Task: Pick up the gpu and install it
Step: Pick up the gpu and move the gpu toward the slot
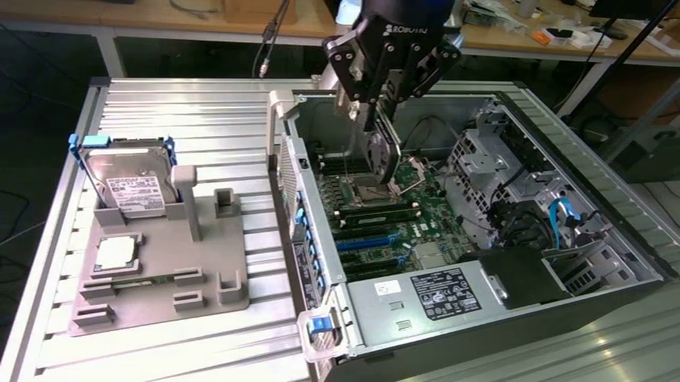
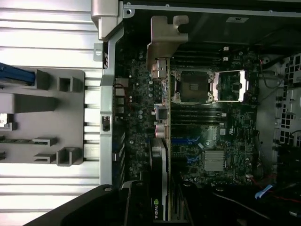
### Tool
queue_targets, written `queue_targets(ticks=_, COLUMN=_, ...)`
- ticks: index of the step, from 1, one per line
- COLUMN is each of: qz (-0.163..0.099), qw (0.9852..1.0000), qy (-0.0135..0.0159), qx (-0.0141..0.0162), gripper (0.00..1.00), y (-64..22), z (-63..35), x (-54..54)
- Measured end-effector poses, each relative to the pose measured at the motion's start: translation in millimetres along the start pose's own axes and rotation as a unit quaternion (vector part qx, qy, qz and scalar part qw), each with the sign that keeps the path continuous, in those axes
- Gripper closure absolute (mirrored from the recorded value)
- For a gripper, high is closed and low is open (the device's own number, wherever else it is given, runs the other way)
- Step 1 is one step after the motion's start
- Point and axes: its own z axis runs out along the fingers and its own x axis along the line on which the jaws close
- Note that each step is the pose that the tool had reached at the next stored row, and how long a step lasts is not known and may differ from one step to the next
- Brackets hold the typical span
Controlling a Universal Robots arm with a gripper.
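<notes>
Ribbed aluminium makes up the table [image 1: 170, 103], and over the open computer case [image 1: 287, 151] standing on it the tool [image 1: 374, 111] has its fingers closed on the gpu [image 1: 384, 159]. The dark card hangs edge-on inside the case, above the motherboard [image 1: 425, 215] and seemingly clear of it. The wrist view looks along the card's length. The tool grips the end with the NVIDIA label [image 2: 156, 210], and the silver bracket [image 2: 164, 37] is at the far end, which appears to be held high, near the tool's level. That end appears just beside the open processor socket [image 2: 193, 87]. The pick-up therefore looks done and the install is in hand, with the card carried but not yet seated. As I judge it, seating calls for the card's connector edge to sit squarely over one of the expansion slots [image 1: 367, 239], at about six o'clock from the card in the exterior view. The bracket would also need to meet the rear wall at nine o'clock. I cannot tell how near that alignment is. Inside the case, the drive cage [image 1: 499, 159] crowds in at three o'clock, blue-tipped cables [image 1: 558, 215] at four, and the power supply [image 1: 451, 290] at five. Well apart, at eight o'clock on the table, a grey fixture [image 1: 202, 263] holds a hard drive [image 1: 133, 187] and a small square chip [image 1: 115, 253], neither in the way.
</notes>
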Motion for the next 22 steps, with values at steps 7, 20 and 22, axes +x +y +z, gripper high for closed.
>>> queue_targets(ticks=7, qz=0.000, qw=1.0000, qy=0.0008, qx=0.0000, gripper=0.73, y=-0.4, z=0.7, x=-16.8)
queue_targets(ticks=20, qz=0.000, qw=1.0000, qy=0.0018, qx=0.0000, gripper=0.73, y=-1.0, z=1.7, x=-42.3)
queue_targets(ticks=22, qz=-0.003, qw=1.0000, qy=0.0017, qx=-0.0002, gripper=0.73, y=-1.1, z=1.8, x=-43.8)
